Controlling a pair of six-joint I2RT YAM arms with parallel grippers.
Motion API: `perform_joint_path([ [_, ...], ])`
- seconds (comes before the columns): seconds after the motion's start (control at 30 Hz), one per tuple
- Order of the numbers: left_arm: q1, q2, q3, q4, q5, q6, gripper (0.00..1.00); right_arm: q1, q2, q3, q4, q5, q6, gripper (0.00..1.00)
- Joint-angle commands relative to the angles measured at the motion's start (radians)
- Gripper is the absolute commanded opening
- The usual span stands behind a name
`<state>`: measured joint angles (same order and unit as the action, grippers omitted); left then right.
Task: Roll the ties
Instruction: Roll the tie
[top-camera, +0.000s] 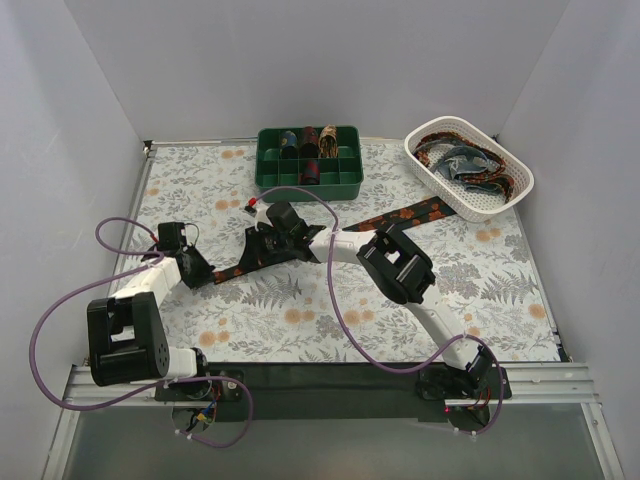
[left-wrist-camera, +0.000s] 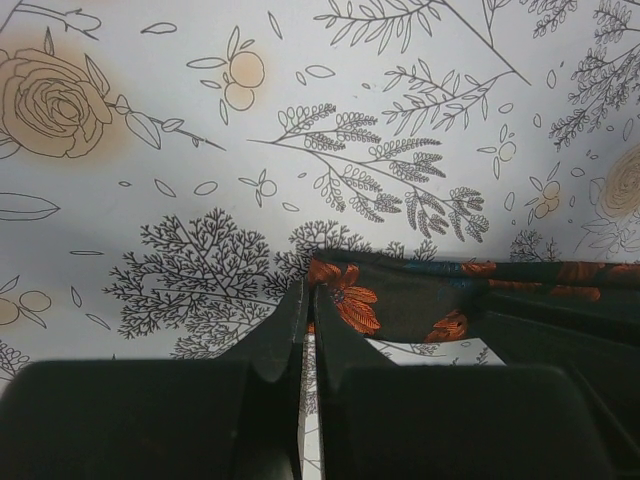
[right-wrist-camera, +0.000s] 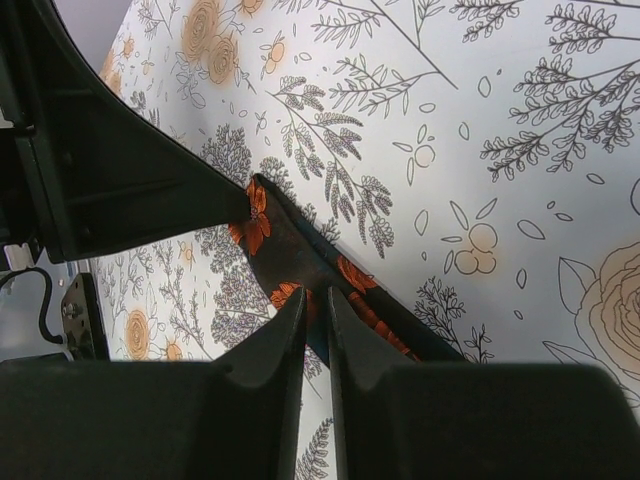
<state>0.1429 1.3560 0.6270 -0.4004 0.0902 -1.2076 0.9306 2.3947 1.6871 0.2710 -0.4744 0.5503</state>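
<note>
A dark tie with orange-red flowers (top-camera: 390, 218) lies stretched across the floral mat, from the white basket toward the left. My left gripper (top-camera: 203, 272) is shut on its narrow end; in the left wrist view the jaws (left-wrist-camera: 309, 292) pinch the corner of the tie (left-wrist-camera: 400, 300). My right gripper (top-camera: 262, 246) is part open at the same tie a little further along; in the right wrist view the jaws (right-wrist-camera: 316, 296) are open at the tie (right-wrist-camera: 285, 250). The left gripper's dark body (right-wrist-camera: 110, 170) shows just beyond it.
A green divided tray (top-camera: 308, 180) at the back centre holds several rolled ties (top-camera: 318, 143). A white basket (top-camera: 490, 200) at the back right holds loose ties (top-camera: 462, 162). Purple cables (top-camera: 335, 300) loop over the mat. White walls enclose the table.
</note>
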Motion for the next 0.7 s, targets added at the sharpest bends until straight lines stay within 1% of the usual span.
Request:
perform_joint_path([
  [0.0,0.004,0.012,0.036,-0.028,-0.018,0.01,0.0,-0.004,-0.066,-0.01,0.037,0.002,-0.01,0.18],
  [0.07,0.004,0.014,0.039,-0.029,-0.02,0.011,0.0,-0.007,-0.083,-0.026,0.036,0.008,-0.013,0.18],
  [0.33,0.003,0.022,0.046,-0.032,-0.024,0.011,0.0,-0.016,-0.091,-0.052,0.036,0.003,-0.009,0.12],
  [0.5,0.004,0.022,0.051,-0.04,-0.026,0.011,0.0,-0.021,-0.074,-0.056,0.036,0.008,-0.007,0.09],
  [0.67,0.004,0.012,0.062,-0.054,-0.03,0.01,0.0,-0.03,-0.049,-0.067,0.034,0.008,-0.004,0.08],
])
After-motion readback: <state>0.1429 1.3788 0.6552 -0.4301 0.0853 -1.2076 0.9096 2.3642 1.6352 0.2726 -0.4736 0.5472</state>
